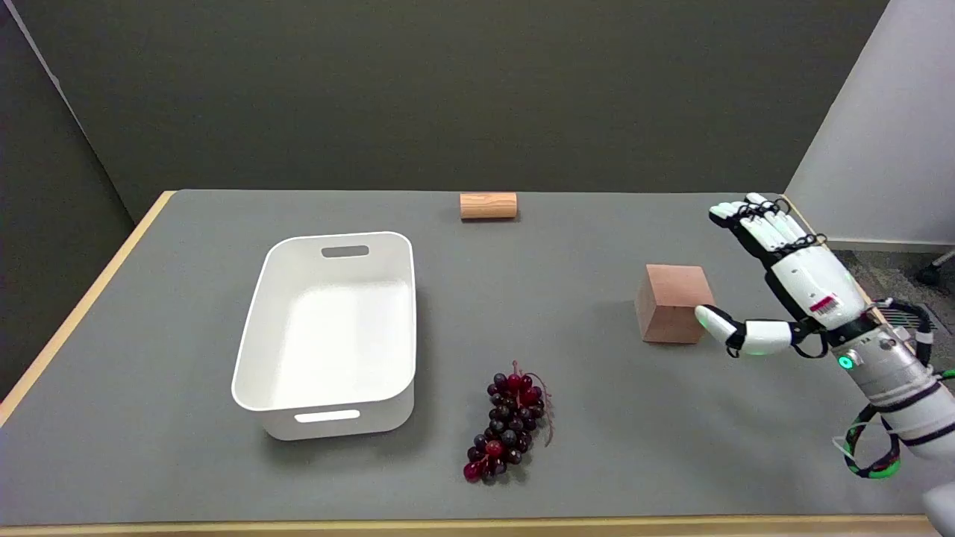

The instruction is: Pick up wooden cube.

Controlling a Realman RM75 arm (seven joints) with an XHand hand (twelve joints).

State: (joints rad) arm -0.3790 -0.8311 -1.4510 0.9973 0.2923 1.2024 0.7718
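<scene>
Head view: hand (pixel 783 280) spread, empty.

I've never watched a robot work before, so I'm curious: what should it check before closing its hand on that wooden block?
1. Light brown wooden cube sits flat on the grey table: ok.
2. White-and-black right hand is open, fingers spread: ok.
3. Hand is right beside the cube: ok.
4. Thumb touching the cube's near face: cannot tell.
5. Fingers reach across the cube's far side: not ok; they sit to its right.
6. Dark red grape bunch, white plastic bin, wooden cylinder lie apart from the cube: ok.
</scene>
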